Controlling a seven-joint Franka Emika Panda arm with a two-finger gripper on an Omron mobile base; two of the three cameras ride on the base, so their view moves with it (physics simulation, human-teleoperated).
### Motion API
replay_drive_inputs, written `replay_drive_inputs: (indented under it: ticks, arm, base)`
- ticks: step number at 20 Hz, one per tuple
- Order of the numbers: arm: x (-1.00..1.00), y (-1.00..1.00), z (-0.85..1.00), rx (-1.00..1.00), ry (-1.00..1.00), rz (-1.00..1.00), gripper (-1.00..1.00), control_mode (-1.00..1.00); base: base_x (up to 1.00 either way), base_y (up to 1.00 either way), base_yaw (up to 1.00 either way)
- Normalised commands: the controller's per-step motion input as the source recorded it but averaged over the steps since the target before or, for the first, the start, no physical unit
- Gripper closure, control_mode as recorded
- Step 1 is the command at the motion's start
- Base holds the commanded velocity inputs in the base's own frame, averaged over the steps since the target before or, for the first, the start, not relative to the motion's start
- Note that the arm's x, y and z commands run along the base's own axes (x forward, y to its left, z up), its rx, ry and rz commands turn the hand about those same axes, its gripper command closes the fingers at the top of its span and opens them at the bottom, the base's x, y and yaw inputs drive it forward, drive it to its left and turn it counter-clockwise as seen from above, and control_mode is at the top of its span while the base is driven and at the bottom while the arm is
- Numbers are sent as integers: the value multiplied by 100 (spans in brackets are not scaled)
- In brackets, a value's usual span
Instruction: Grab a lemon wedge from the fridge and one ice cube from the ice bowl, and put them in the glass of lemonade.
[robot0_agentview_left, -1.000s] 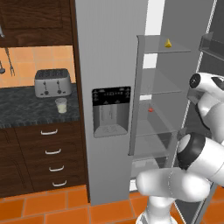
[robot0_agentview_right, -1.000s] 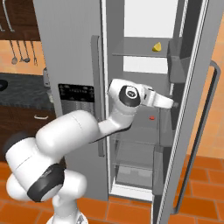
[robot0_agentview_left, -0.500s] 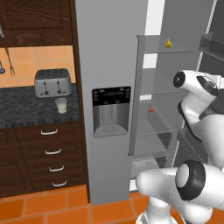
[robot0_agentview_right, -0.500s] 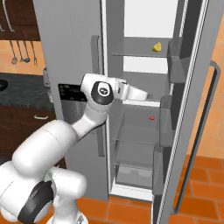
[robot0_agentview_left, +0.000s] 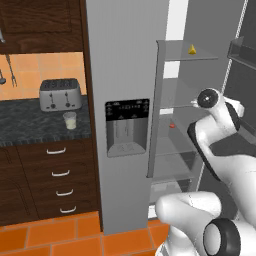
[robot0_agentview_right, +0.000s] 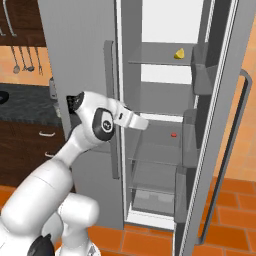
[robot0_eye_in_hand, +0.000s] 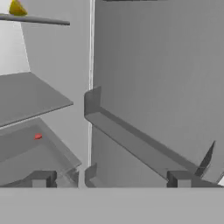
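Kitchen with dark wood cabinets (robot0_agentview_left: 45, 25), orange tile floor (robot0_agentview_left: 60, 232), black stone counter (robot0_agentview_left: 30, 125) at left. Silver toaster (robot0_agentview_left: 60, 94) on the counter; the glass of lemonade (robot0_agentview_left: 70, 120) stands just in front of it, upright, pale liquid inside.

The fridge (robot0_agentview_left: 120, 75) has its right door (robot0_agentview_right: 220, 100) swung open, the left one with the black dispenser panel (robot0_agentview_left: 127, 127) closed. Interior shelves exposed. The lemon wedge (robot0_agentview_left: 192, 49) sits on the top shelf (robot0_agentview_left: 187, 59), toward the front; it shows as a yellow bit on that shelf from the right base too (robot0_agentview_right: 179, 53), and at the upper left corner of the hand view (robot0_eye_in_hand: 16, 8). A tiny red object (robot0_agentview_left: 172, 125) lies on a lower shelf, well below the wedge.

The arm reaches toward the fridge opening at mid-shelf height. Gripper (robot0_eye_in_hand: 109, 179): tips spread wide apart at the bottom of the hand view, nothing between them. It looks onto the inner door bins (robot0_eye_in_hand: 144, 140), possibly angled toward the door rather than the shelves; hard to be sure.
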Motion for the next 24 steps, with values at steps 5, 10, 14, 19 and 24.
replay_drive_inputs:
  ticks: [5, 10, 14, 19, 24]
  arm:
    - [-51, 9, 68, 16, -4, 27, -100, -100]
    - [-61, 24, 34, 9, -1, 20, -100, -100]
    - [-39, 45, 7, 3, 0, 9, -100, -100]
    - [-36, 35, 20, 2, 0, 3, -100, -100]
    - [-51, 9, 23, 0, -4, 0, -100, -100]
  base:
    - [0, 0, 0]
    - [0, 0, 0]
    - [0, 0, 0]
    - [0, 0, 0]
    - [0, 0, 0]
